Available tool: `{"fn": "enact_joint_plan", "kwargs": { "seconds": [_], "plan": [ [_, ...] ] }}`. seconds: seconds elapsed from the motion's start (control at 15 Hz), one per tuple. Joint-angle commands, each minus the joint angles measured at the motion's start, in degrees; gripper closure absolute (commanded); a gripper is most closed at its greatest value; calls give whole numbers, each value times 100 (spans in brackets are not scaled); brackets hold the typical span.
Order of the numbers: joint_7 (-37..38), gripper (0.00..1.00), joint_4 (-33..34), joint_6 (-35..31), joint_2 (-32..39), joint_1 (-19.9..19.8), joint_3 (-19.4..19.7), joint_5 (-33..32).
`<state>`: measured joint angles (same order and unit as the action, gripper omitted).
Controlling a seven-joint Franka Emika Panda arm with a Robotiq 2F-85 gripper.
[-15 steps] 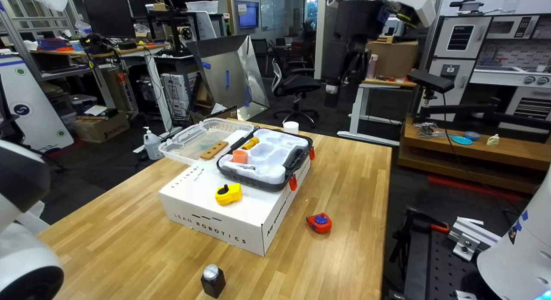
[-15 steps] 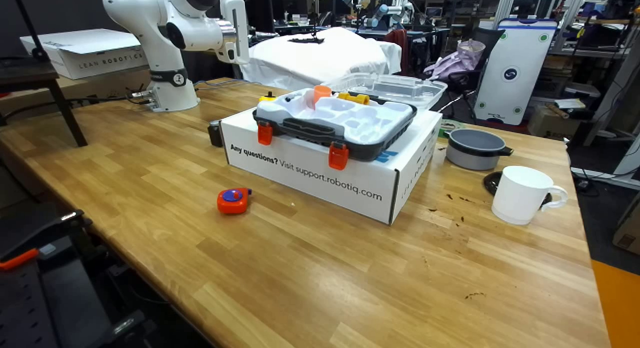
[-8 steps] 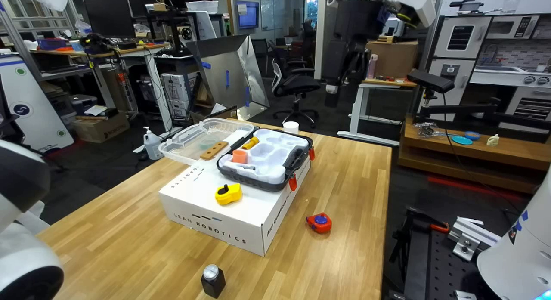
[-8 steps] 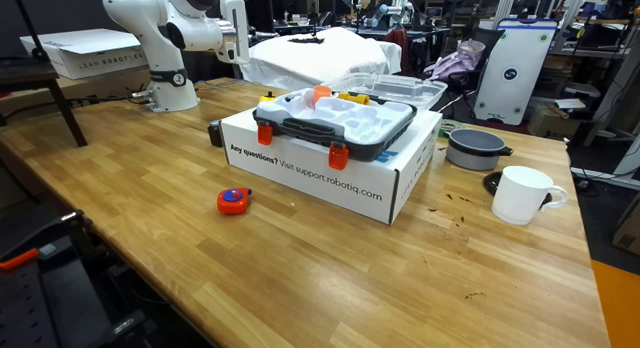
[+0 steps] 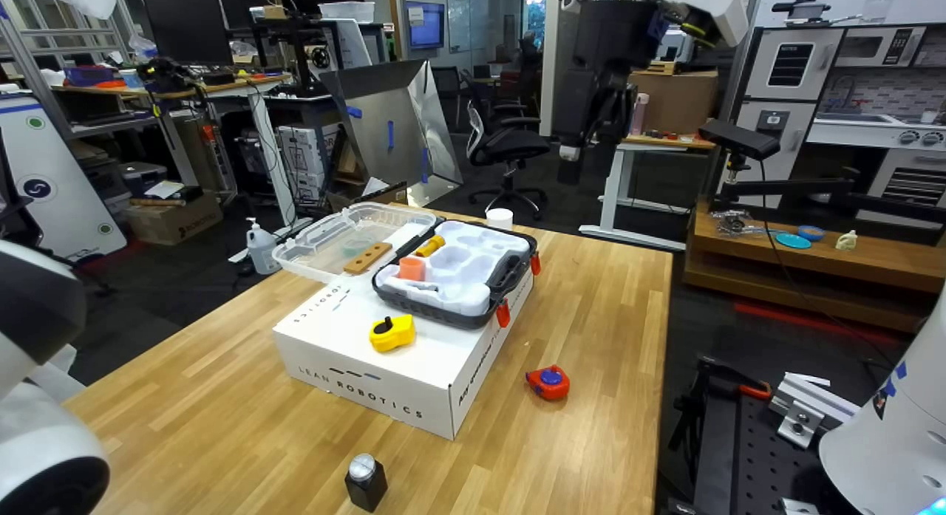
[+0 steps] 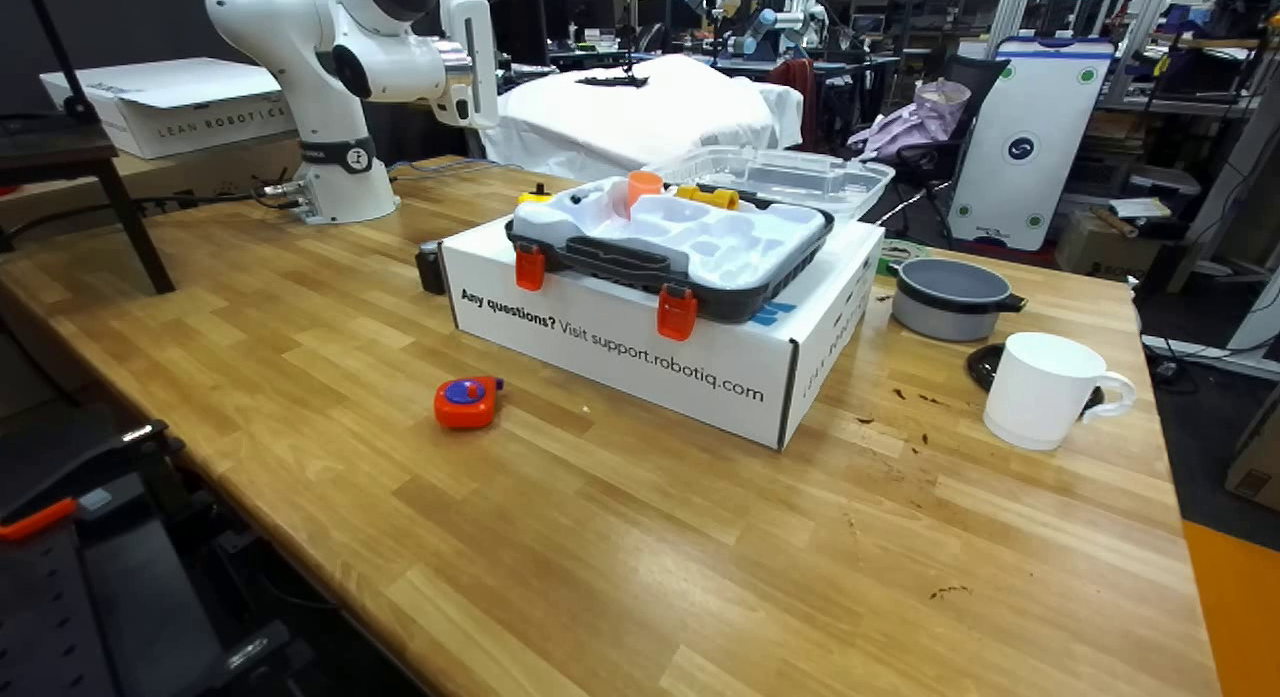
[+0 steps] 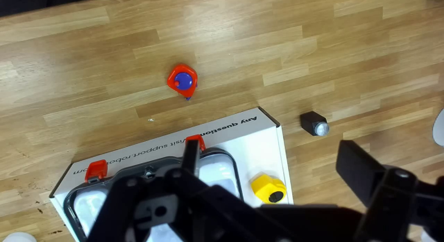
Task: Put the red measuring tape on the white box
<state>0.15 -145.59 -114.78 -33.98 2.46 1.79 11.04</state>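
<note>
The red measuring tape with a blue-purple disc lies on the wooden table beside the box's long side. It shows in both exterior views (image 5: 548, 383) (image 6: 466, 405) and in the wrist view (image 7: 182, 80). The white box (image 5: 347, 345) lies flat on the table and also shows in an exterior view (image 6: 600, 362) and the wrist view (image 7: 265, 144). My gripper hangs high above the table in an exterior view (image 5: 587, 147). In the wrist view the gripper (image 7: 270, 153) is open, its fingers wide apart with nothing between them. The tape is well away from it.
An open black-rimmed case (image 5: 458, 278) with a clear lid (image 5: 332, 241) covers much of the box top. A yellow tape measure (image 5: 392, 333) lies near its corner. A dark bottle (image 5: 366, 485), a grey pot (image 6: 945, 307), a white mug (image 6: 1040, 387) and another white arm (image 6: 345, 167) stand around.
</note>
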Motion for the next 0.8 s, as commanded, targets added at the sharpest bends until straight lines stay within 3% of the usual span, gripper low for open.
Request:
{"fn": "enact_joint_plan", "kwargs": {
  "seconds": [0.0,0.47,0.53,0.73],
  "plan": [
    [-73,0,47,11,98,-3,-87,-38],
    [-115,0,501,-240,802,182,-405,-134],
    [-70,0,252,-166,487,181,-356,-36],
    [-62,0,291,-185,578,188,-379,-39]
  ]
}}
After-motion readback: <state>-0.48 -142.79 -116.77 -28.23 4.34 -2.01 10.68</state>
